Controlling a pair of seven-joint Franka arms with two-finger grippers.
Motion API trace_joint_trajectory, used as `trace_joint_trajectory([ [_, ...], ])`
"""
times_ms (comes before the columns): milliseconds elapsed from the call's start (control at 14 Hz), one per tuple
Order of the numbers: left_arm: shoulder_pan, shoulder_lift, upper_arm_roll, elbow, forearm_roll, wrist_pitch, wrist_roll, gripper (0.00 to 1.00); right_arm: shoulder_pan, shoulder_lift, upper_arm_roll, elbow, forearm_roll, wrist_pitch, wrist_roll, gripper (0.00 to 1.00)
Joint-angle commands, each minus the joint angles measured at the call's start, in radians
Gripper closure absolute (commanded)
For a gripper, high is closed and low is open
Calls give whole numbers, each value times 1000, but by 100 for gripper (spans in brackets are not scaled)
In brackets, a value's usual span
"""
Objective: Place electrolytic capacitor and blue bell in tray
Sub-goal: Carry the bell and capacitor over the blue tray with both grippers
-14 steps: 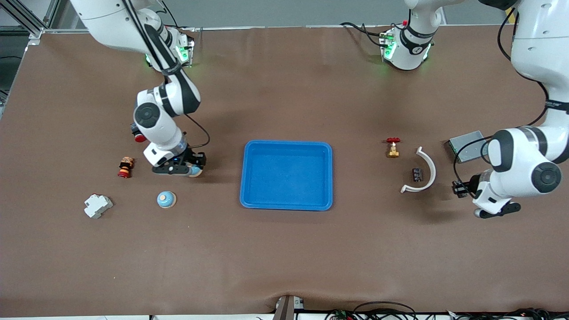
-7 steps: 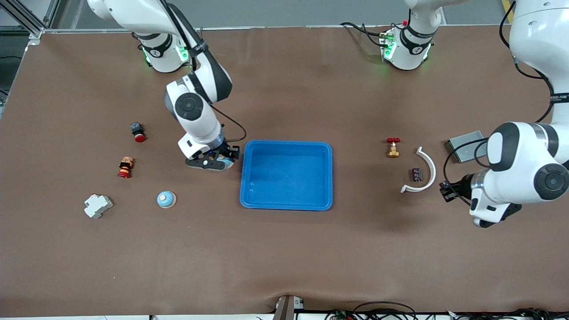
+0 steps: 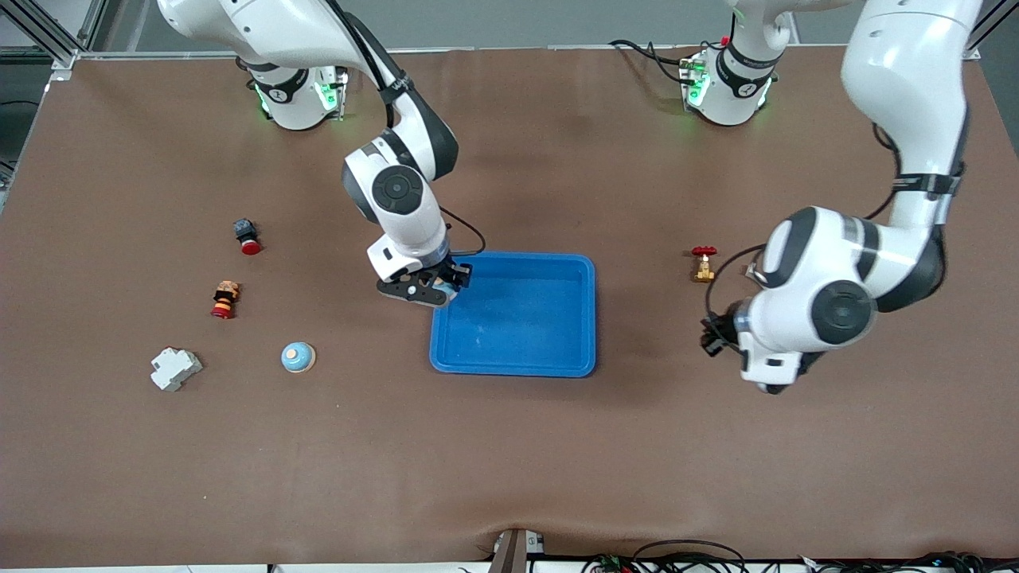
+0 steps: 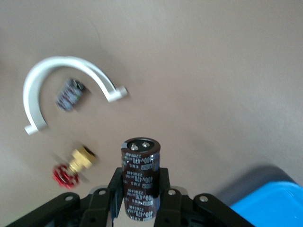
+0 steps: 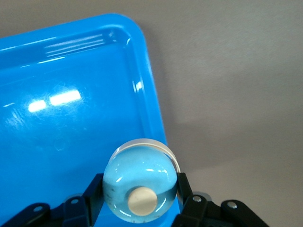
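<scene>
My right gripper (image 3: 436, 288) is shut on a light-blue bell (image 5: 140, 187) with a cream button, over the corner of the bright-blue tray (image 3: 517, 318) toward the right arm's end. The right wrist view shows the bell above the tray's rim (image 5: 150, 94). My left gripper (image 3: 714, 337) is shut on a dark electrolytic capacitor (image 4: 140, 179), held upright over the bare table past the tray's end toward the left arm. A corner of the tray (image 4: 272, 203) shows in the left wrist view.
A second blue bell (image 3: 298, 357), a white breaker (image 3: 175, 368), a striped figure (image 3: 225, 299) and a red button (image 3: 247, 235) lie toward the right arm's end. A brass valve (image 3: 704, 263), a white arc (image 4: 61, 78) and another capacitor (image 4: 70, 93) lie under the left arm.
My right arm has carried the bell from beside the striped figure to the tray's corner. My left arm has swung in from the table's end toward the tray, covering the white arc.
</scene>
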State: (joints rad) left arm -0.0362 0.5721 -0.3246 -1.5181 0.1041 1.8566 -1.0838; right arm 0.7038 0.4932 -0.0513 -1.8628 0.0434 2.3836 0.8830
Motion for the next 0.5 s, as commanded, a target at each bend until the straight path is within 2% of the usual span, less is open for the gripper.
trace_joint_trajectory([
  [0,-74,28,2,19,20,-19,-117,100,28,70,-9,82,10,-14,59,100],
  [430,-210,49,2,21,22,-7,-329,100,49,169,-7,165,13,-9,105,100],
])
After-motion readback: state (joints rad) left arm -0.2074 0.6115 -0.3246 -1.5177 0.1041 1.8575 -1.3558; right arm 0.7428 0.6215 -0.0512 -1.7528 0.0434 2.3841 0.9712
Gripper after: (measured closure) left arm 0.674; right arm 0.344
